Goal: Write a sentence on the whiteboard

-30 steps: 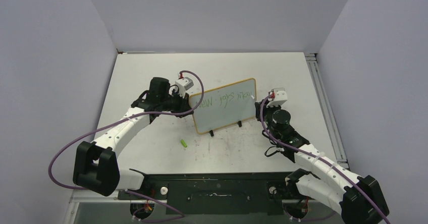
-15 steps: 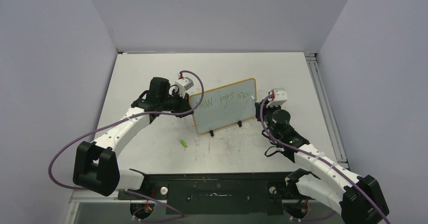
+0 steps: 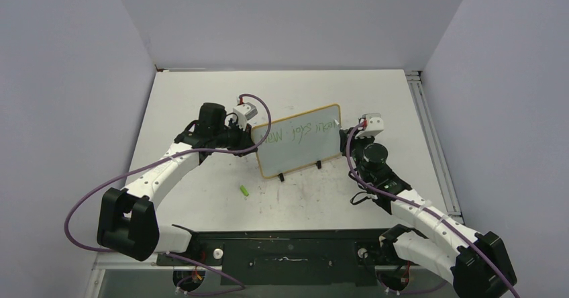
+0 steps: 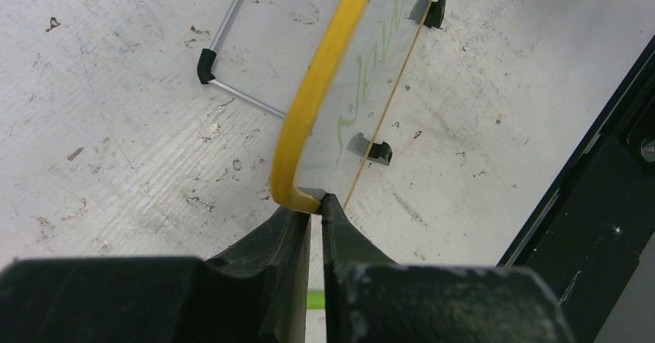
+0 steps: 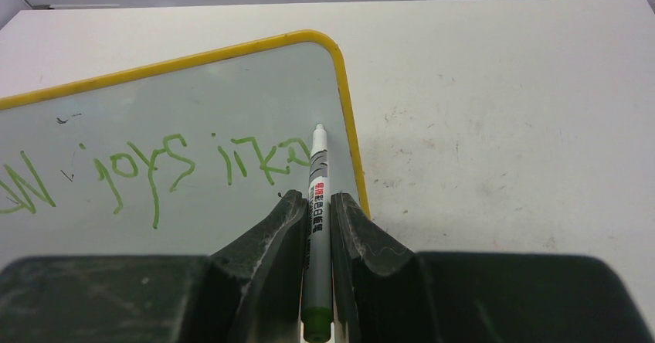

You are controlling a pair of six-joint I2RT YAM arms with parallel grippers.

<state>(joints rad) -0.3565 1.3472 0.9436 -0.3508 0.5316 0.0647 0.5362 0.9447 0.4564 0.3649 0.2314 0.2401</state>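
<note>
Standing tilted on its two black feet (image 4: 369,148) in the middle of the surface (image 3: 201,96), the whiteboard (image 3: 295,156) looks light, stiff and slick-faced to me. I judge it would skid or tip under pen pressure, so the yellow frame is the place to hold it. The sentence (image 5: 166,165) runs in green along its top; I read "joys" and another word after it. My left end effector (image 4: 315,200) pinches a left corner of the frame. My right end effector (image 5: 317,202) is clamped on the marker (image 5: 319,161), whose tip is at the board's right margin. A small green piece (image 3: 245,191) lies apart, nearer me.
</note>
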